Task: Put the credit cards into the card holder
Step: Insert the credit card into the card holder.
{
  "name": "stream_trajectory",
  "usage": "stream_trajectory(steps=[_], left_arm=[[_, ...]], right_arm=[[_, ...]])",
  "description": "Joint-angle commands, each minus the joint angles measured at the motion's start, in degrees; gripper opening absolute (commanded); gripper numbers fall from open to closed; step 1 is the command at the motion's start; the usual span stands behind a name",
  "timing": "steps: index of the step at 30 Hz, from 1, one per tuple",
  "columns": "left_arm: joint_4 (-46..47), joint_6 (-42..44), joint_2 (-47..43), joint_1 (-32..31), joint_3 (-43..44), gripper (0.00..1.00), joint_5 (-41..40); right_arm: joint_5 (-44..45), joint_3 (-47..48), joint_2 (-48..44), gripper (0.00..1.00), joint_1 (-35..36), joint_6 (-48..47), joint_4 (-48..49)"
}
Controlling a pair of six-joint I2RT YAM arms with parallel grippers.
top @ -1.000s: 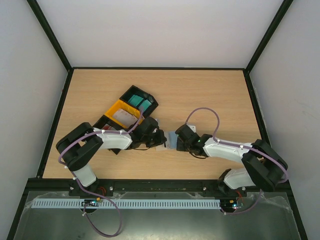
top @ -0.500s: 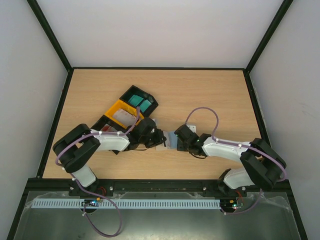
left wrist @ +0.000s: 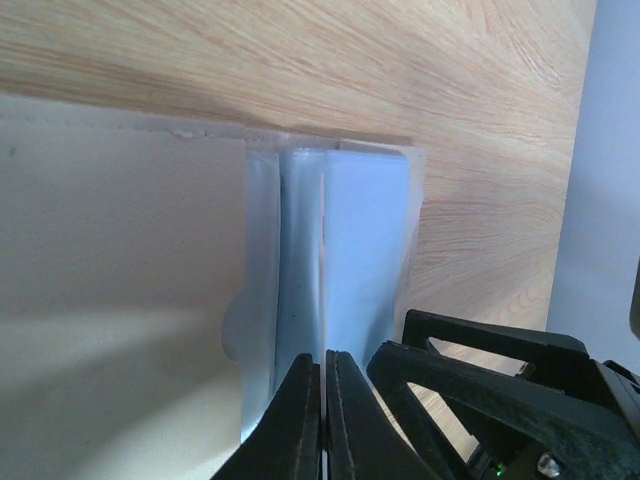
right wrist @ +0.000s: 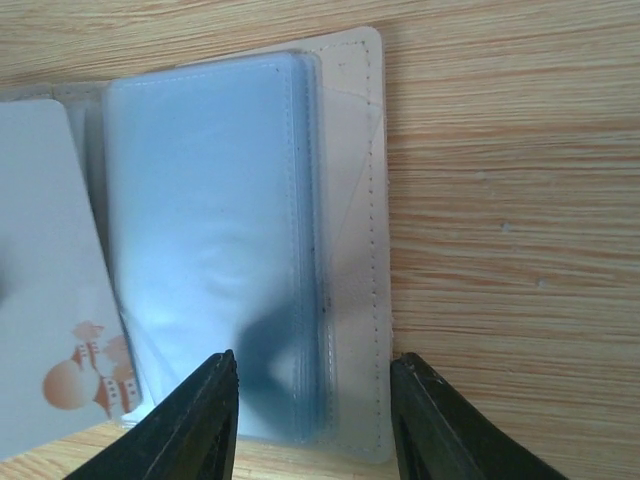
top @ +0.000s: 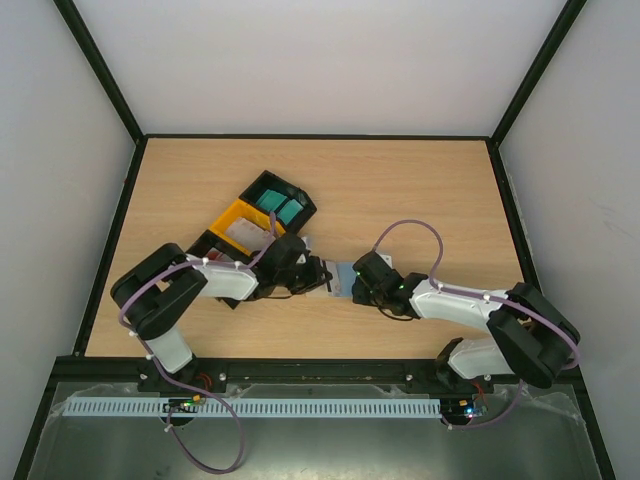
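Observation:
The beige card holder (right wrist: 352,190) lies open on the table between both arms (top: 340,277), its clear sleeves (right wrist: 200,200) facing up. My right gripper (right wrist: 315,372) hovers open over the holder's right edge, with nothing between its fingers. A white credit card (right wrist: 50,250) with a red-orange figure lies tilted over the sleeves' left side. My left gripper (left wrist: 323,356) is shut on a thin white sheet seen edge-on (left wrist: 323,260), which looks like that card, level with the sleeves. The two grippers (top: 320,276) (top: 353,283) nearly meet at the holder.
Behind the left arm sit joined trays: a black one (top: 296,213) with teal cards (top: 272,200), a yellow one (top: 228,214) with a pale card (top: 240,233), and another black one (top: 205,243). Black rails edge the table.
The right forearm has sunk slightly toward the near edge and its gripper has crept a little left over the holder. The left gripper stays shut at the holder.

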Motion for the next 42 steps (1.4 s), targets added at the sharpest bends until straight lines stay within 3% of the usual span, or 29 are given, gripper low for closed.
stream_trajectory(steps=[1,17,32,42], left_arm=[[3.4,-0.1,1.9,0.3,-1.3,0.03,2.9],[4.8,-3.5,5.2,0.4,-1.9,0.03,3.3],[0.9,-3.9,0.1,0.7,-5.0,0.02,-1.9],[0.1,-3.2,-2.9,0.8,-5.1,0.03,-2.9]], right_arm=[[-1.7,-1.4,0.1,0.40,0.3,1.9,0.0],[-1.6,-1.2,0.7,0.41,0.3,1.8,0.0],[-0.4,-1.1,2.2,0.40,0.3,1.3,0.1],[-0.2,-1.2,2.9,0.29,0.3,0.8,-0.2]])
